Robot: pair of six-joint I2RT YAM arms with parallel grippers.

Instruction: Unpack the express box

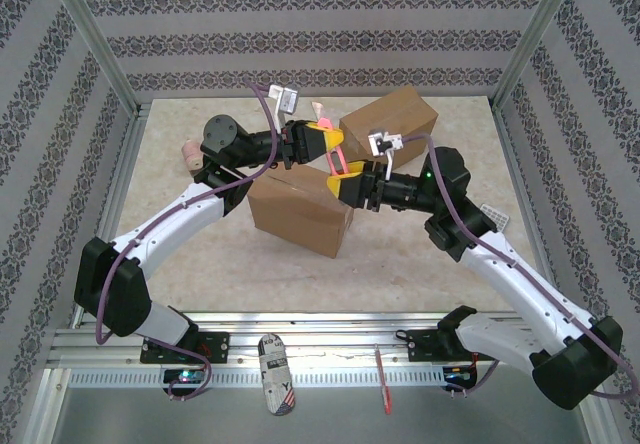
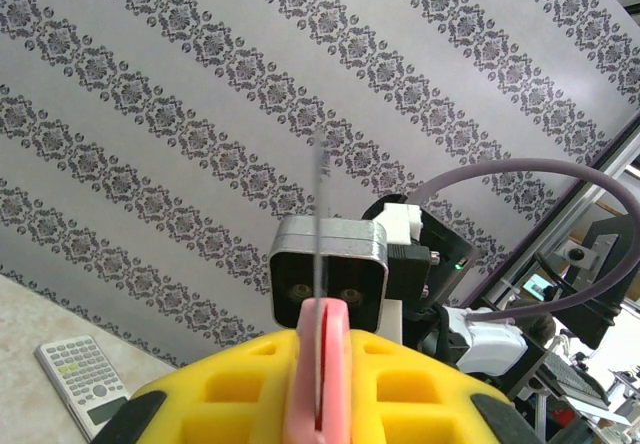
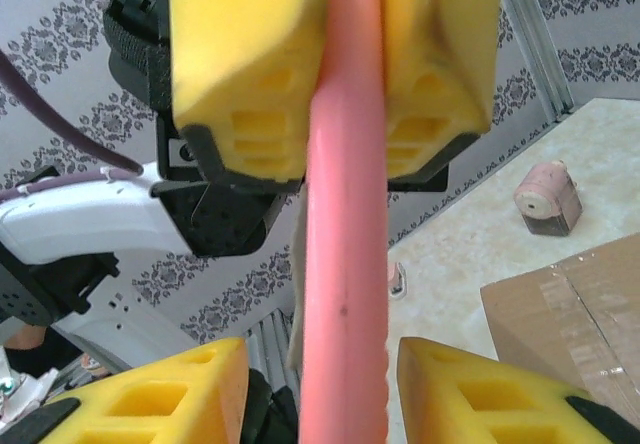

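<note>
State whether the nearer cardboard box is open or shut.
Shut: the nearer cardboard box has its top flaps lying flat, with tape along the seam.

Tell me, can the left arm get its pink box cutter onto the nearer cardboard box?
Probably yes. The left gripper, shut on the pink box cutter, hangs over the nearer cardboard box with the right gripper between. The open right gripper straddles the cutter's other end and should clear first.

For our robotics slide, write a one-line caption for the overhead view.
Left gripper holds a pink cutter inside the open right gripper, near the nearer cardboard box.
</note>
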